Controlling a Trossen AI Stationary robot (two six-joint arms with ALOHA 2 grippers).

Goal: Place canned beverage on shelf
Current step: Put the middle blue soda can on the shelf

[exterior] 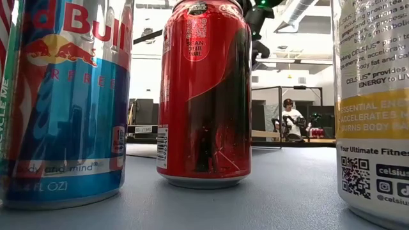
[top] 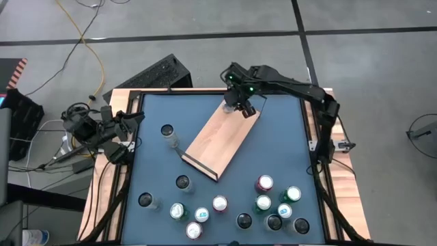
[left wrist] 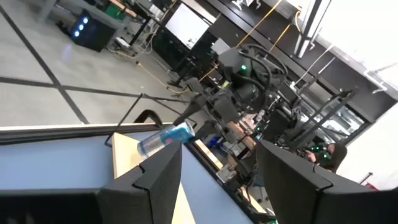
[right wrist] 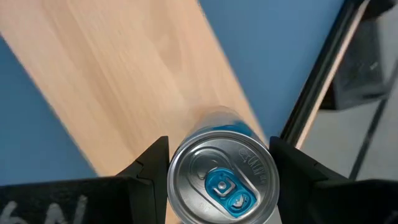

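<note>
A blue can with a silver top and a blue tab [right wrist: 221, 180] is in my right gripper [right wrist: 221, 158], which is shut on it. Gripper and can [left wrist: 168, 138] hang over the far end of the shelf [top: 218, 140], a light-wood board lying slantwise on the blue tabletop, dark lip toward the near side. The right gripper [top: 240, 108] slants downward. My left gripper [left wrist: 217, 168] waits open at the table's left edge [top: 133, 121], level, with nothing between its fingers. My right gripper pinches the can's upper wall, just under the rim [right wrist: 179, 167], between its two fingers [right wrist: 149, 165], one on each opposite side. The fingers come from above, slanting down. The can hangs below them, top up, above the shelf's far end [right wrist: 137, 74].
Several cans stand on the blue tabletop: a cluster at the near right [top: 276, 205], more along the near edge [top: 201, 215], and one left of the shelf [top: 167, 131]. In the low view a red can [exterior: 204, 96] stands close between two others. A wooden rim [top: 116, 171] frames the table.
</note>
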